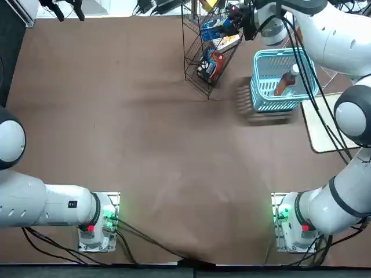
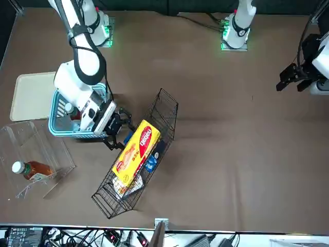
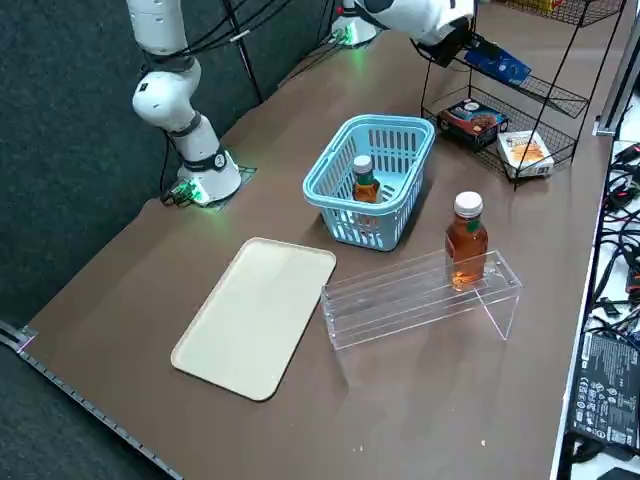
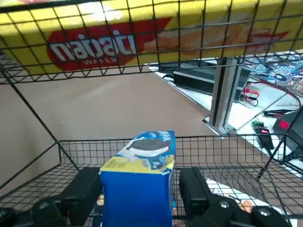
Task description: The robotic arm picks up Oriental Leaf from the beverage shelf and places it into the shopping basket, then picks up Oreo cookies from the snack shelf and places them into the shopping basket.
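My right gripper (image 4: 139, 182) reaches into the black wire snack shelf (image 1: 204, 55) and stands open. Its fingers (image 4: 83, 191) flank the blue Oreo cookies box (image 4: 137, 184), with a thin gap at one side. From the side, the Oreo cookies box (image 3: 497, 62) lies on a middle tier at the gripper (image 3: 462, 45). One Oriental Leaf bottle (image 3: 365, 182) stands in the turquoise shopping basket (image 3: 330, 205). Another Oriental Leaf bottle (image 3: 466, 240) stands on the clear beverage shelf (image 3: 400, 300).
A yellow wafer box (image 2: 136, 152) lies on the rack's top tier, directly over the gripper. Red-and-black and white-orange packs (image 3: 498, 135) lie on the bottom tier. A cream tray (image 3: 260, 315) lies beside the basket. The table's edge runs close behind the rack.
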Tool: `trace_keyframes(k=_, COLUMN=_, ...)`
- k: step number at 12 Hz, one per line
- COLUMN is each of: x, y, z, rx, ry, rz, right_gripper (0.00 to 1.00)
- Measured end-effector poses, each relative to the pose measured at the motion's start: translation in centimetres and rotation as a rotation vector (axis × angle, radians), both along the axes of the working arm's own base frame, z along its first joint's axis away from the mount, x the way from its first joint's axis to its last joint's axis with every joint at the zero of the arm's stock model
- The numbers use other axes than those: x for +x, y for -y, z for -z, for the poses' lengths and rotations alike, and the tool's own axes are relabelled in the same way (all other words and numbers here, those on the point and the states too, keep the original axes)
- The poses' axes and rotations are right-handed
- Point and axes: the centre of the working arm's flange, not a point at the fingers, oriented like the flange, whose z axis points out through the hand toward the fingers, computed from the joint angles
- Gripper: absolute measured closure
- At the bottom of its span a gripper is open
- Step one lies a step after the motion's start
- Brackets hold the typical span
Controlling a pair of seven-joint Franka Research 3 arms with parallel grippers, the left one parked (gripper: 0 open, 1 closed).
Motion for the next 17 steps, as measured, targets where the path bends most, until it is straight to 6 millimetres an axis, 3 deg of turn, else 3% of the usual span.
trace_keyframes(k=9, x=1.2, y=-0.8, z=2.1, rx=-0.01, ry=-0.012, rz=0.005, right_gripper=0.0)
trace_keyframes(k=14, x=1.2, y=-0.8, z=2.2, rx=-0.01, ry=-0.012, rz=0.005, right_gripper=0.02)
trace_keyframes(k=15, x=1.2, y=-0.8, z=2.2, rx=-0.01, ry=-0.012, rz=0.005, right_gripper=0.07)
trace_keyframes(k=16, x=1.2, y=-0.8, z=2.2, rx=-0.01, ry=-0.011, rz=0.005, right_gripper=0.2)
trace_keyframes(k=17, x=1.3, y=-0.8, z=2.1, rx=-0.01, ry=-0.01, rz=0.006, right_gripper=0.24)
